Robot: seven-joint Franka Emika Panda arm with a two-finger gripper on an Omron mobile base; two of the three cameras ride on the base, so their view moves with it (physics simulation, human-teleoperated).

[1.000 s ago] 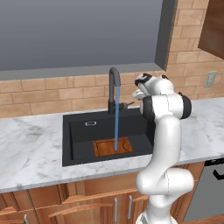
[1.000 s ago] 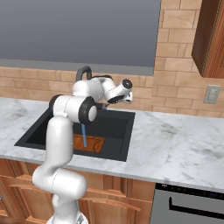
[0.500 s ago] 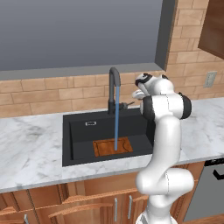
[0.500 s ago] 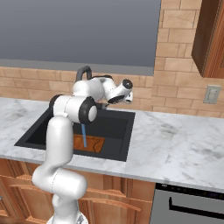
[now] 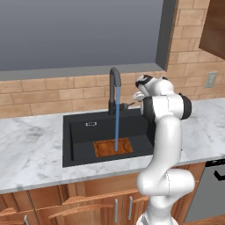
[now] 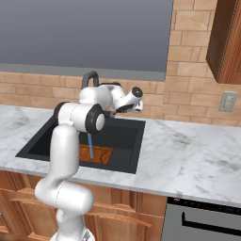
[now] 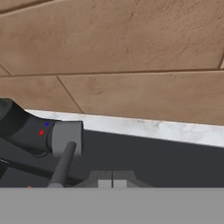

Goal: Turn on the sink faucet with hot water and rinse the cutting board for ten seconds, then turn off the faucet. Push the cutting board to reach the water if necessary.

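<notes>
The gripper [image 7: 113,183] has its two fingertips pressed together with nothing between them, and it sits at the back of the sink [image 5: 79,149], close to the faucet's base. In the hand view the small grey lever handle [image 7: 64,162] slants down at about 9 o'clock from the fingertips, just beside them; whether they touch it I cannot tell. In the left base view the faucet [image 5: 113,88] rises at the basin's rear edge, with the white hand at about 3 o'clock from it. The water [image 5: 117,118] runs as a thin blue line straight down from the spout and lands on the cutting board [image 5: 107,148], which lies flat on the basin floor toward the front. In the right base view the board [image 6: 101,154] shows partly behind the arm, with the stream meeting it. So the rinse looks under way and the board seems to need no pushing. What is left, as I judge it, is to wait out the time and then shut the lever. The lever is a stiff, short, smooth bar on a pivot; it should move under a light sideways nudge from the closed fingertips, best applied near its free end where leverage is greatest, though a smooth round bar may let the tips slide off. The board itself looks rigid, light and thin, and wet wood on a wet basin floor would probably slide easily if pushed at an edge. The marble counter [image 5: 30,149] surrounds the basin.
</notes>
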